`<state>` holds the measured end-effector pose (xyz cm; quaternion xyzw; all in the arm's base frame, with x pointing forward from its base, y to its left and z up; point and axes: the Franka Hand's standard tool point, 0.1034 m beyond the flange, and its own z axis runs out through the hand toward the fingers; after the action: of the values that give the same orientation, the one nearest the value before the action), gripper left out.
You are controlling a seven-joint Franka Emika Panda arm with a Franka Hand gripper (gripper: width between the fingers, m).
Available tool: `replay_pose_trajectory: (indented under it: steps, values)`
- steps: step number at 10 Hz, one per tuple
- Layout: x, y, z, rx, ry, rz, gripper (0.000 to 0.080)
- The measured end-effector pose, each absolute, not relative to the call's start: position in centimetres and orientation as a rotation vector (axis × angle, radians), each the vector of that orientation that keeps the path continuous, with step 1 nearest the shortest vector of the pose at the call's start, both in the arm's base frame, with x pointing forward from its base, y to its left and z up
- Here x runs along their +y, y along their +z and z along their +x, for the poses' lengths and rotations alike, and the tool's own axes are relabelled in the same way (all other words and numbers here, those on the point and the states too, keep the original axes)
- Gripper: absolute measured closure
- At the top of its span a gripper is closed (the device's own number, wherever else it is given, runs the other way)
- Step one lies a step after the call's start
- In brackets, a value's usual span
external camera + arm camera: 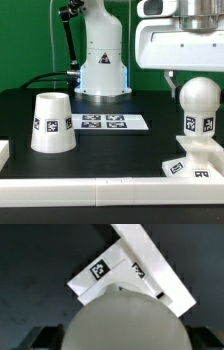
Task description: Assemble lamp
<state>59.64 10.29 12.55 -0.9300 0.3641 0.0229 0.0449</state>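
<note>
At lower right of the exterior view, the bulb (198,100) was shown upright on the base (195,165), its axis vertical, directly beneath the gripper (125,339). The fingers straddled it, but whether they gripped could not be told. The shade (52,123) stood well apart.

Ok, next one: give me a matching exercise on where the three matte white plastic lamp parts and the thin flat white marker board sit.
1. matte white truncated-cone shade
2. matte white round ball bulb
3. matte white stepped square base
4. thin flat white marker board

A. exterior view's right, beneath the bulb
B. centre, lying flat
C. exterior view's left, standing alone, wide end down
D. upright on the base

Pairs: 1-C, 2-D, 3-A, 4-B.
</note>
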Motion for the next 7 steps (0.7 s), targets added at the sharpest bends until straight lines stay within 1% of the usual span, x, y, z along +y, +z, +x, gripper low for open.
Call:
replay_pose_trajectory:
  steps: [2, 4, 7]
  values:
    - [10.41, 12.50, 59.60, 1.266, 0.082, -2.774, 0.0220]
    - [10.80, 12.41, 59.33, 1.592, 0.126, -2.580, 0.0220]
    - [10.33, 12.37, 59.83, 1.824, 0.161, -2.367, 0.0220]
